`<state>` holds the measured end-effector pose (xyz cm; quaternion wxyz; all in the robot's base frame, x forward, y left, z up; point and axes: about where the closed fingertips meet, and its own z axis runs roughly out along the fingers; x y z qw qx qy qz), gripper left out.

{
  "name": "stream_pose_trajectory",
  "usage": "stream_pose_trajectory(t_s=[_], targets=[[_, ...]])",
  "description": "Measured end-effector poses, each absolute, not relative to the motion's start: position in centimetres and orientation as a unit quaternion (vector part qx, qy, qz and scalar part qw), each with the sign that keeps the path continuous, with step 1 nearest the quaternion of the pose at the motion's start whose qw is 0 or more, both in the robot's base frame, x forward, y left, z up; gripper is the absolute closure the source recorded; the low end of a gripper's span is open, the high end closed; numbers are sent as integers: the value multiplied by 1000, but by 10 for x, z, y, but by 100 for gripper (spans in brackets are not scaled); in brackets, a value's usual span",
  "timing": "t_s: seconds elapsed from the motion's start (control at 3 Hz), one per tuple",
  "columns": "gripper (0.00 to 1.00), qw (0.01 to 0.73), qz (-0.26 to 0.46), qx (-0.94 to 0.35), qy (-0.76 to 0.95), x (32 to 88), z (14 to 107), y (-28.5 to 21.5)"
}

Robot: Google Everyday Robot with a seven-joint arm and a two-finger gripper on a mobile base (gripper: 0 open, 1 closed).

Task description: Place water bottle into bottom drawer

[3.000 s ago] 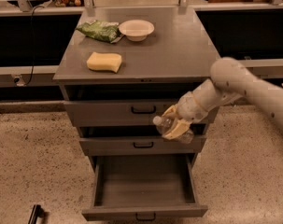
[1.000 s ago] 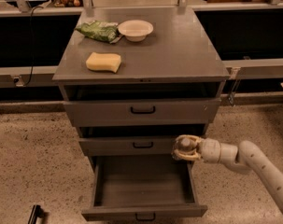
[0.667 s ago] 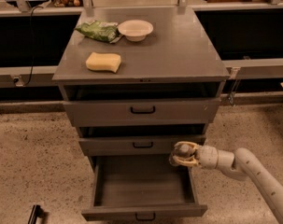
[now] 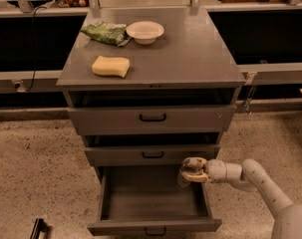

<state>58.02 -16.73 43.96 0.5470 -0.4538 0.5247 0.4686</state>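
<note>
As the gripper (image 4: 193, 169) holds the water bottle (image 4: 185, 178), it overhangs the bottom drawer (image 4: 150, 226).

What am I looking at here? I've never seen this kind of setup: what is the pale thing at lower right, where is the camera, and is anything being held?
There is only one camera. It looks down at the front of a grey drawer cabinet, and where it is mounted is not on record. The pale jointed shape coming in from the lower right is the robot's arm. At its end is the tool, a two-finger clamp. It sits over the right rear part of the pulled-out bottom drawer. The tool appears to be closed on a small clear water bottle, which is faint because it is see-through. On the cabinet top lie a yellow sponge, a white bowl and a green bag.
</note>
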Motion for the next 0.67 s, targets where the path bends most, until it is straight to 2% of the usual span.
stream_pose_trajectory(t_s=[0.33, 0.67], targets=[[100, 521, 502, -462, 513, 568, 381, -164], [82, 513, 492, -489, 505, 564, 343, -174]])
